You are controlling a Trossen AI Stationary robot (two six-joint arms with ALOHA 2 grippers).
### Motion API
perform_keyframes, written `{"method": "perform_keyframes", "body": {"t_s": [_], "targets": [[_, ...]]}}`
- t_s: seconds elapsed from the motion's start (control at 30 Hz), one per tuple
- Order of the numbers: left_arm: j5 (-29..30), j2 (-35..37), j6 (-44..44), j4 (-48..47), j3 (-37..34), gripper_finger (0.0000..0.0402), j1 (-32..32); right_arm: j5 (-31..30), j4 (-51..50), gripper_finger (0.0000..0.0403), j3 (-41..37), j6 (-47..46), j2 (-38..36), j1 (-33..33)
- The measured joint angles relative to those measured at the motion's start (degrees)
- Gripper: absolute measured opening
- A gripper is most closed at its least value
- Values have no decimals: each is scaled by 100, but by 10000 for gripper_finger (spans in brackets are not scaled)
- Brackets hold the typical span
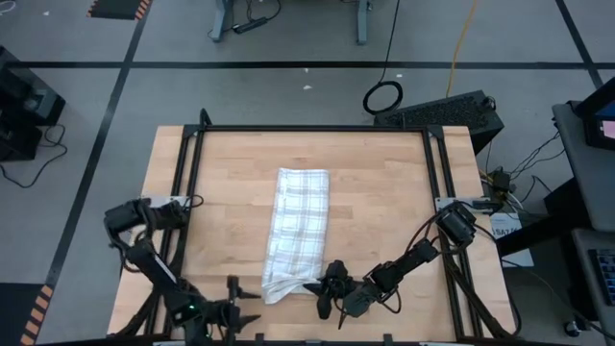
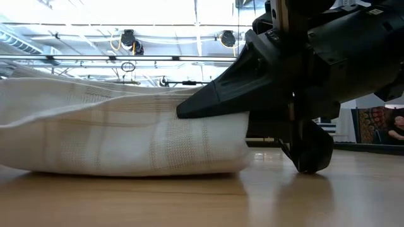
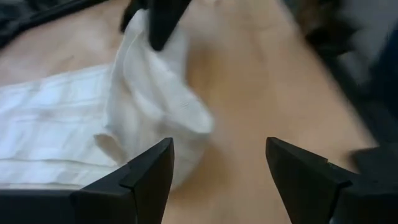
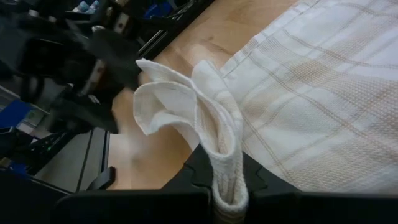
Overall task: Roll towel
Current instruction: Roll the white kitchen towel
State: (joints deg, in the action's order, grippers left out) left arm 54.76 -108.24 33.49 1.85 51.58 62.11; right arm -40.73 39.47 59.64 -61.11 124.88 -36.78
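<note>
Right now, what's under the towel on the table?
The towel lies folded into a long strip directly on the bare wooden table. Nothing shows beneath it; anything flat there would be covered. The right gripper pinches its near end; the left gripper is open beside it.

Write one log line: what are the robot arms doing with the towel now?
towel: folded lengthwise on table | right gripper: shut on towel's near corner | left gripper: open, empty, beside that corner

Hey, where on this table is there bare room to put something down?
Bare wood lies either side of the towel, out to the table frame, and beyond its far end. The near edge is crowded: the right pincer pinches the towel's corner and the left pincer, open, sits close by.
</note>
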Motion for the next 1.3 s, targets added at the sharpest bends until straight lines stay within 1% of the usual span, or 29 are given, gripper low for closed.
{"method": "perform_keyframes", "body": {"t_s": [0.07,0.2,0.27,0.3,0.37,0.43,0.57,0.6,0.63,0.7,0.77,0.83,0.9,0.97,1.03,1.2,1.3], "targets": [[211,-174,16,27,-1,258,-115,0,2,6,0,1,2,1],[391,-385,49,100,-1,257,-363,4,1,6,0,3,2,1],[581,-417,44,181,-1,248,-446,6,2,6,0,4,2,1],[722,-418,1,265,-1,236,-469,7,2,6,0,5,2,1],[1036,-361,-230,448,-1,197,-459,14,2,6,0,7,2,3],[1290,-250,-461,560,0,142,-380,21,2,7,0,10,2,3],[1507,-22,-546,186,1,29,-302,37,-1,8,0,46,4,3],[1509,50,-520,-35,2,15,-300,39,-1,8,0,46,4,3],[1516,104,-366,-273,2,11,-317,38,-1,8,0,46,4,3],[1516,210,106,-832,-2,18,-362,37,2,8,0,46,4,3],[1447,349,415,-1109,-12,30,-360,37,2,8,0,44,4,3],[1180,532,477,-1123,-7,42,-289,36,2,8,0,44,4,3],[736,649,494,-1102,-1,58,-152,34,4,8,-2,44,7,3],[307,692,525,-979,-3,80,-17,28,13,8,-2,44,7,3],[76,667,580,-717,-3,108,99,23,15,8,-2,44,7,3],[57,242,664,-63,-3,183,181,11,32,8,-4,60,7,3],[114,-126,678,70,-3,214,59,7,55,8,-4,97,11,3]]}}
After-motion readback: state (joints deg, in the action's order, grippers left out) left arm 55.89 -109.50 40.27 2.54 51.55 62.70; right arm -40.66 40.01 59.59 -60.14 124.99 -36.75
